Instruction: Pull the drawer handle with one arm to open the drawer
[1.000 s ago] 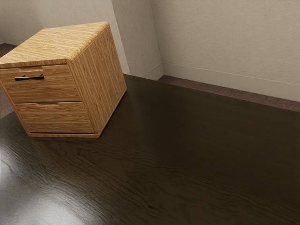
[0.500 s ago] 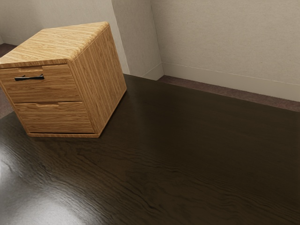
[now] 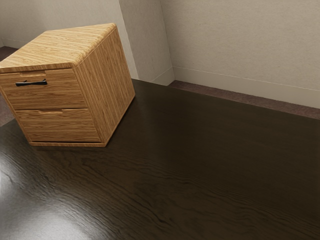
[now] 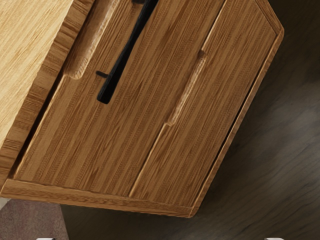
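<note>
A light wooden cabinet [image 3: 95,75] stands at the exterior view's left on a dark surface. Its front carries two drawers. The upper drawer [image 3: 47,92] has a black bar handle [image 3: 31,83]; the lower drawer [image 3: 57,125] has only a carved recess. Both drawer fronts sit flush with the cabinet. In the wrist view the cabinet front is close to my hand, with the black handle [image 4: 125,55] on the upper drawer [image 4: 95,135] and the lower drawer [image 4: 215,100] beside it.
The dark glossy wooden surface [image 3: 200,170] spreads wide toward the exterior view's right and front. A pale wall [image 3: 240,40] with a baseboard runs behind, and a wall corner [image 3: 145,45] juts out just behind the cabinet.
</note>
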`<state>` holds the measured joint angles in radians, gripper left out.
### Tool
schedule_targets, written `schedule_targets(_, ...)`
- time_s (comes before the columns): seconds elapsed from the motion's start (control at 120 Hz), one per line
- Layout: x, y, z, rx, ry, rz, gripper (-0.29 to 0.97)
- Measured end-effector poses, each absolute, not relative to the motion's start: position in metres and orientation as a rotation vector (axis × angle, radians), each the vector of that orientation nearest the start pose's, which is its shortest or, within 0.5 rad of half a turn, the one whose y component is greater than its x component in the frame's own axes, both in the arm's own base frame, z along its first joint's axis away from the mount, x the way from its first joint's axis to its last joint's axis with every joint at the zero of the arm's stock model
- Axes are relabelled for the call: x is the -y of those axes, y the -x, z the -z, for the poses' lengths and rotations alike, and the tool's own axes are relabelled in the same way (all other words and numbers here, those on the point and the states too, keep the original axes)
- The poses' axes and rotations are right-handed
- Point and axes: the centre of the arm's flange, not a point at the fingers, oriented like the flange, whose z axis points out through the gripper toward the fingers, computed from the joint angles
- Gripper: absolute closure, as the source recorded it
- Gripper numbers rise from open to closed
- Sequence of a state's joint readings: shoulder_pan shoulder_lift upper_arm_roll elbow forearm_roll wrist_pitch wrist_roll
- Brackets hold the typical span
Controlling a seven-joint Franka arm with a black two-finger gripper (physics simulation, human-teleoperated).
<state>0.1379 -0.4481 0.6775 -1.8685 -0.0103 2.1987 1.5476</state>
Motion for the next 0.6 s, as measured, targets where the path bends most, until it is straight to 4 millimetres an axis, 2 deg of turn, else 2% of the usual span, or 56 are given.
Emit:
schedule_targets(0.05,-0.424,-0.281,-0.711,-0.899,2.357,0.703,0.16)
schedule_targets(0.117,-0.428,-0.289,-0.709,-0.952,2.296,0.688,0.17)
schedule_targets(0.217,-0.419,-0.303,-0.711,-1.035,2.21,0.7,0.17)
schedule_targets(0.308,-0.408,-0.32,-0.697,-1.115,2.169,0.679,0.18)
schedule_targets(0.383,-0.41,-0.319,-0.687,-1.134,2.15,0.671,0.2)
schedule_targets(0.517,-0.416,-0.308,-0.69,-1.135,2.101,0.676,0.25)
schedule_targets(0.567,-0.412,-0.316,-0.694,-1.156,2.071,0.687,0.28)
schedule_targets(0.6,-0.417,-0.324,-0.693,-1.166,2.059,0.707,0.3)
